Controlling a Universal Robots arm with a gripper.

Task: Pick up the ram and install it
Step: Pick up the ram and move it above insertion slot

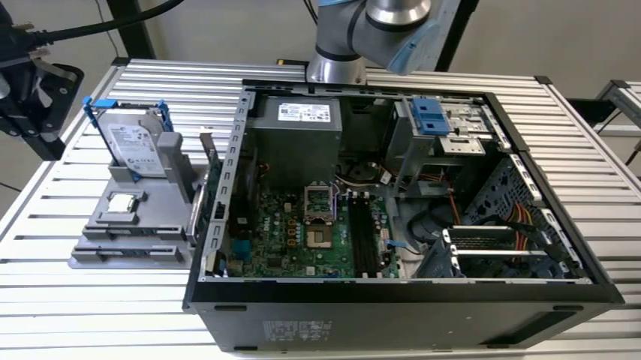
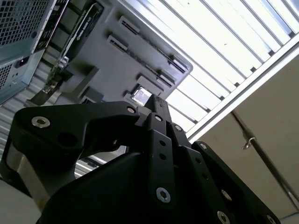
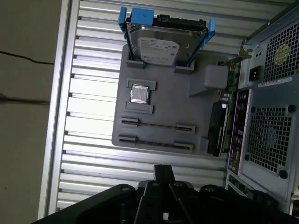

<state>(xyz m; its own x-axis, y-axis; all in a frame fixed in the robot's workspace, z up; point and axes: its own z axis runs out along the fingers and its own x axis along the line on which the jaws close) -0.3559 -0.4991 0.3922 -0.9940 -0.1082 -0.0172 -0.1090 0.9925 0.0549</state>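
Two thin ram sticks stand on edge in the grey tray's (image 3: 163, 100) holders, one (image 3: 158, 126) behind the other (image 3: 156, 142); seen edge-on, they show little detail. My gripper (image 3: 163, 169) hangs high above the table, on the side of the tray where the ram sits and apart from it. Its black fingers (image 2: 156, 106) are shut together with nothing between them. The black gripper body (image 1: 35, 105) is at the exterior view's left edge. In the open computer case (image 1: 401, 296), the long black motherboard slots (image 1: 362, 236) lie bare.
A silver hard drive in a blue frame (image 3: 161, 44) stands at the tray's far end, with a small square chip (image 3: 138, 94) near the middle. A green expansion card (image 3: 219, 126) stands between tray and case. The slatted table's edge (image 3: 58, 116) runs close beside the tray.
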